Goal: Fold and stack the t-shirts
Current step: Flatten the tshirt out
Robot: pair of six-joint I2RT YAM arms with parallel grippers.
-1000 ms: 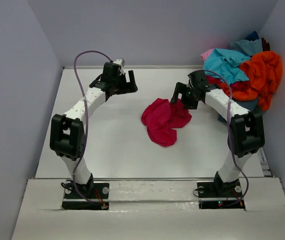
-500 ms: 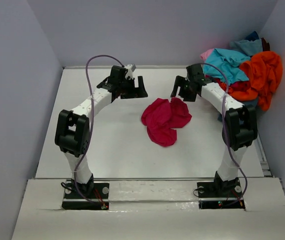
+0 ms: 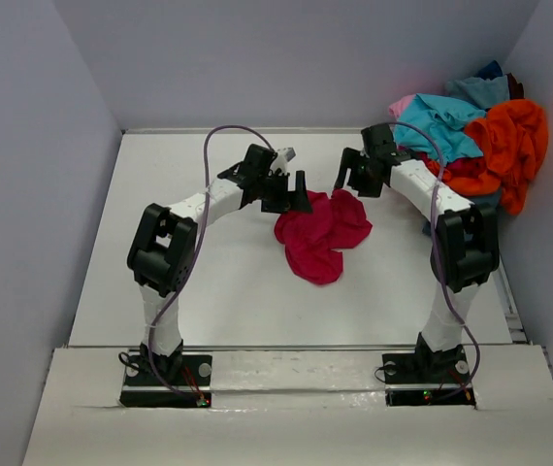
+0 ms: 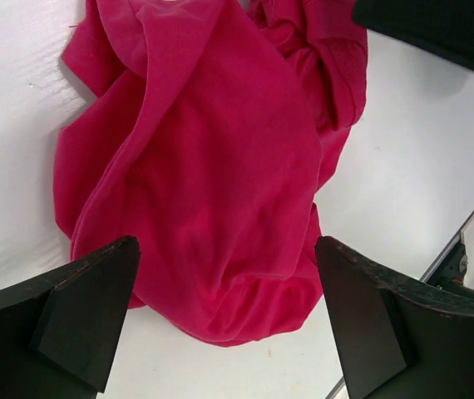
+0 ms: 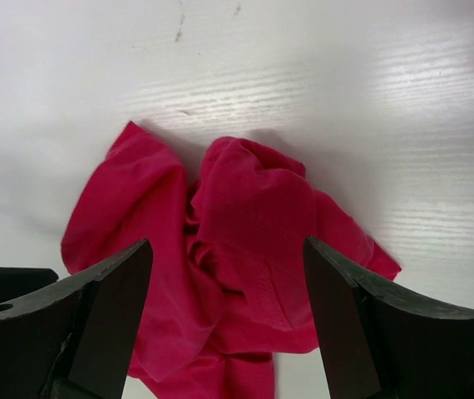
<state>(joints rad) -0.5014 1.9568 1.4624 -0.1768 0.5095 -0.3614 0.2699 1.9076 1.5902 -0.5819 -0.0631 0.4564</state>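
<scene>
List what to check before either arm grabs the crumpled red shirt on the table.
1. Crumpled crimson-magenta cloth t-shirt lies on the white table: ok.
2. Left fingers open and empty over it: ok.
3. Right fingers open and empty over it: ok.
4. Shirt flat enough to fold: not ok, it is bunched.
5. Sleeves or hem identifiable: cannot tell.
6. Right arm clear of the corner heap of orange, turquoise and pink shirts: cannot tell; they overlap in the top view.
</scene>
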